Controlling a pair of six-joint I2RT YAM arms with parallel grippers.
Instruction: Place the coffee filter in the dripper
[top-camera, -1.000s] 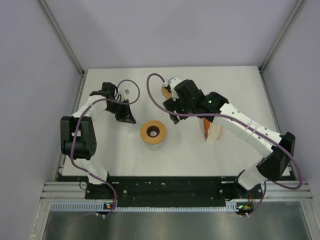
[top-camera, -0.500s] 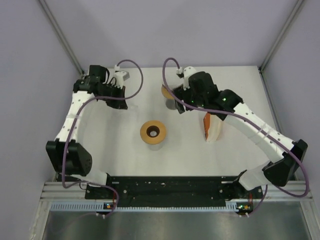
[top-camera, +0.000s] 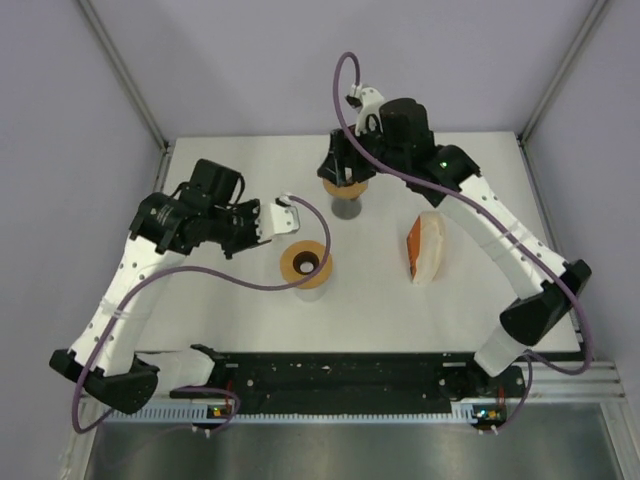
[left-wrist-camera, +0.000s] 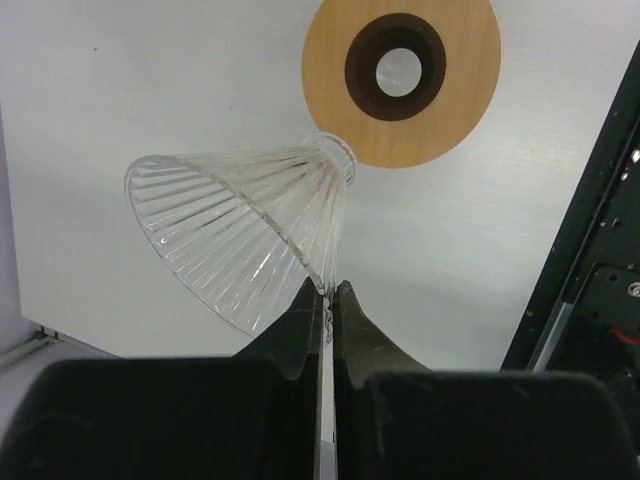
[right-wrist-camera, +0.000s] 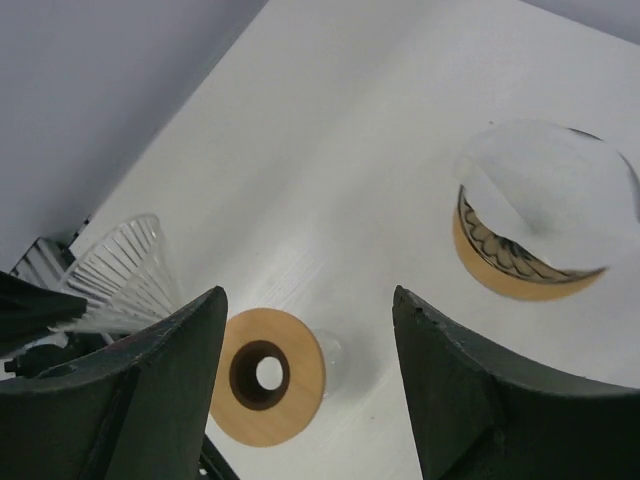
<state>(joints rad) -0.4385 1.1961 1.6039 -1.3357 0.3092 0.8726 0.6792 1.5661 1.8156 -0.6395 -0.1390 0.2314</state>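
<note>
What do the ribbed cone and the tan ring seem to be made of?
Ribbed cone: probably clear glass or plastic, glossy; the table shows through its ridges. Tan ring: likely wood, matte; even light-brown face, dark inner collar.

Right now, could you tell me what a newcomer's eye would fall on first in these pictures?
Probably the clear ribbed dripper, pinched at its rim by the shut left fingers, its neck pointing at the wooden ring mid-table. Then the open right fingers at the far side, with a white filter on a brown holder in their camera's view.
</note>
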